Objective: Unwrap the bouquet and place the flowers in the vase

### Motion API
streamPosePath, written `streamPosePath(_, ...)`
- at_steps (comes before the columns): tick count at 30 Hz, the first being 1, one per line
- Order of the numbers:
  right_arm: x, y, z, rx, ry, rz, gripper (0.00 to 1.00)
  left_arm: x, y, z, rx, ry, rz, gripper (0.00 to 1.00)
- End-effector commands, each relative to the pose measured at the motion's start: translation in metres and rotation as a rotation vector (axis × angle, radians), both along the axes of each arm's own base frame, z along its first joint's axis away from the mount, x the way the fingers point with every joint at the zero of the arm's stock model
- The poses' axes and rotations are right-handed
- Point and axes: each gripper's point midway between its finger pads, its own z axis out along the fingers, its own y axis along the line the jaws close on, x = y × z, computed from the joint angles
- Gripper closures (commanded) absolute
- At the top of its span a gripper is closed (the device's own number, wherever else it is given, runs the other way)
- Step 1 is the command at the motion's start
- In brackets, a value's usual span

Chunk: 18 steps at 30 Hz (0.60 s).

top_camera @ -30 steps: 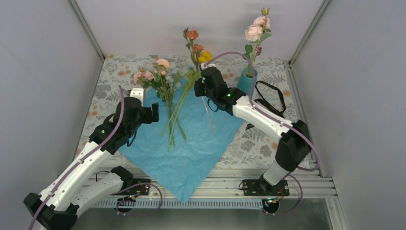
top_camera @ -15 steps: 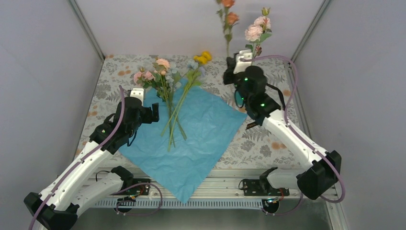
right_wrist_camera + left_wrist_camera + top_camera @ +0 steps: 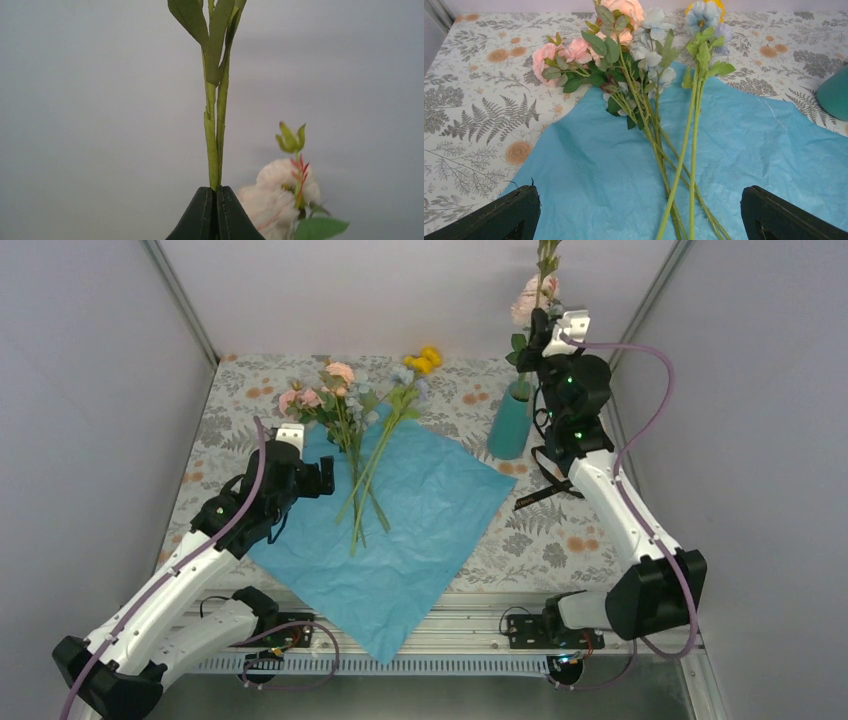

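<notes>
A: Bouquet [image 3: 352, 435], where does it stand?
B: Unwrapped. The blue paper [image 3: 420, 530] lies flat and crinkled on the tabletop [image 3: 230, 420], with one corner over the near edge. The loose flowers [image 3: 659, 125] lie across its far-left part. Their blooms reach past the paper toward the far edge, and the stems point near.
A: Left gripper [image 3: 325, 477]?
B: Fingers spread wide with nothing between them. It hovers at the paper's left edge, facing the stems.
A: Right gripper [image 3: 216, 192]?
B: Fingers pinched tight on one green stem [image 3: 218, 115], held upright above the vase [image 3: 510, 425]. The stem's bloom is out of frame.
A: Vase?
B: Upright near the far-right corner, just beside the paper's right corner. Two pink blooms [image 3: 270, 200] already stand in it. Cannot tell whether the held stem's lower end reaches the rim.
</notes>
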Motion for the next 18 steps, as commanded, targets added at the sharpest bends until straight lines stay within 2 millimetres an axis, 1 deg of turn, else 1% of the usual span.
streamPosePath(1, 0.011, -0.009, 0.048, -0.004, -0.169, 0.013, 0.96, 0.000, -0.004, -0.001, 0.002, -0.001, -0.020, 0.00)
streamPosePath(2, 0.020, -0.009, 0.047, -0.007, -0.165, 0.015, 0.96, 0.000, -0.004, -0.001, 0.002, -0.001, -0.022, 0.00)
streamPosePath(3, 0.025, -0.011, 0.054, -0.005, -0.177, 0.017, 0.96, 0.001, -0.004, -0.002, 0.004, 0.001, -0.023, 0.00)
streamPosePath(6, 0.041, -0.015, 0.060, -0.003, -0.182, 0.015, 0.96, 0.001, -0.005, -0.002, 0.004, 0.002, -0.027, 0.00)
streamPosePath(8, 0.049, -0.016, 0.061, -0.001, -0.186, 0.018, 0.96, 0.002, -0.006, -0.003, 0.007, 0.005, -0.029, 0.00)
streamPosePath(10, 0.057, -0.016, 0.055, -0.002, -0.177, 0.024, 0.96, 0.002, -0.006, -0.005, 0.012, 0.011, -0.030, 0.00)
streamPosePath(11, 0.060, -0.016, 0.051, -0.001, -0.169, 0.027, 0.96, 0.003, -0.006, -0.005, 0.012, 0.010, -0.029, 0.00)
streamPosePath(14, 0.068, -0.015, 0.031, 0.002, -0.129, 0.035, 0.96, 0.003, -0.007, -0.007, 0.017, 0.018, -0.032, 0.00)
streamPosePath(16, 0.069, -0.013, 0.014, 0.005, -0.103, 0.049, 0.96, 0.004, -0.007, -0.007, 0.017, 0.018, -0.032, 0.00)
streamPosePath(18, 0.068, -0.013, -0.012, 0.010, -0.061, 0.051, 0.96, 0.004, -0.007, -0.007, 0.018, 0.019, -0.031, 0.00)
